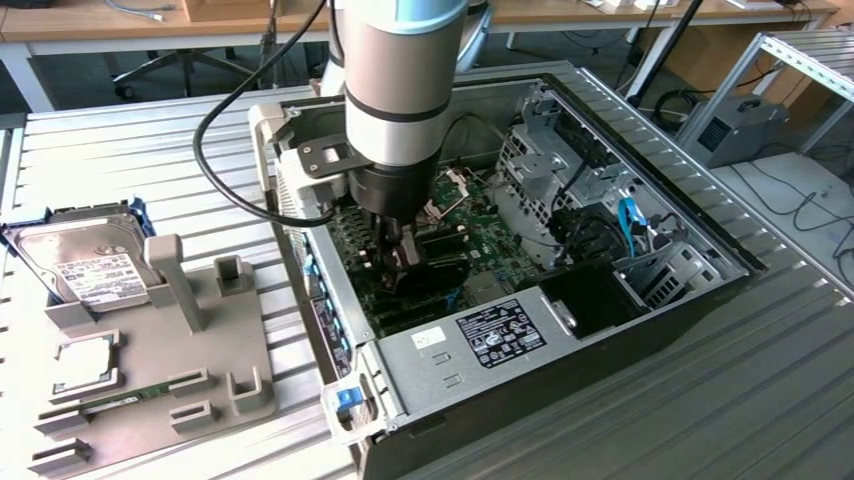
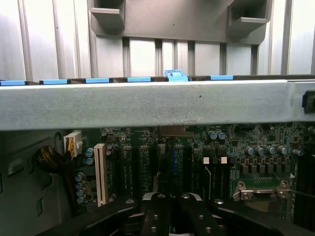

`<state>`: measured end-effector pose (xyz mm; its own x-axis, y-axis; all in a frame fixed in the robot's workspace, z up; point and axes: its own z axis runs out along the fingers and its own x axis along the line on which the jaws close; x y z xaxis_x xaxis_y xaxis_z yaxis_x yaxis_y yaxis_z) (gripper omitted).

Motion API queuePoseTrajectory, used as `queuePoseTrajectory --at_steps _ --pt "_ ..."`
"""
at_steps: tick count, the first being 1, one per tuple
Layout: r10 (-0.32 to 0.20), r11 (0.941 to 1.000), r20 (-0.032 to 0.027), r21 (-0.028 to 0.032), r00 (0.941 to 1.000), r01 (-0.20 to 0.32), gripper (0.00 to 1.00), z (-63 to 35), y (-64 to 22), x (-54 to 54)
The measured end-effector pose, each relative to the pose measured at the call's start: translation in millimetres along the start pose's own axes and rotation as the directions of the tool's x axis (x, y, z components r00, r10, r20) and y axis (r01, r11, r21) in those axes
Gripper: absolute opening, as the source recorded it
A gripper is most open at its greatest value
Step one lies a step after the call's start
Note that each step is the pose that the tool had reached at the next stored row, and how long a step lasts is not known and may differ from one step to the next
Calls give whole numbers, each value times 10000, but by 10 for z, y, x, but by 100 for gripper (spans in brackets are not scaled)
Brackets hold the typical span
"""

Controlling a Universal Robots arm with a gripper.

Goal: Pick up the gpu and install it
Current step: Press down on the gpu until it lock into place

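Claw (image 1: 404, 262) is down inside the open computer case (image 1: 694, 225), low over the motherboard (image 1: 470, 205). Its fingers (image 2: 156, 212) are drawn nearly together. In the exterior view they appear to pinch the gpu (image 1: 445, 258), a thin dark card standing on edge just above the board's expansion slots. I cannot tell whether the card's lower edge touches a slot.

The gpu is near the middle of the board, closer to the case wall on the exterior view's left than to the drive cages opposite. The labelled power supply (image 1: 497, 335) lies at the case's near end.

The case rests on a slatted metal table (image 1: 134, 150). Beside it, toward the table's edge on the exterior view's left, a grey fixture (image 1: 220, 375) carries a hard drive (image 1: 87, 265), a processor chip (image 1: 87, 358) and a green memory stick (image 1: 127, 400).
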<state>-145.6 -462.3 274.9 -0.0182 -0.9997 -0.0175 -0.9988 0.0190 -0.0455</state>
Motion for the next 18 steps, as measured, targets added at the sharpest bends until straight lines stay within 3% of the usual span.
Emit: queuePoseTrajectory --at_steps 8,15,18 --pt "-28 10000 -14 -4 10000 28 11 -314 -16 -4" --pt "-29 10000 -13 -3 10000 29 11 -330 -18 -5" --pt "-29 10000 -13 -3 10000 29 29 -331 -18 -5"
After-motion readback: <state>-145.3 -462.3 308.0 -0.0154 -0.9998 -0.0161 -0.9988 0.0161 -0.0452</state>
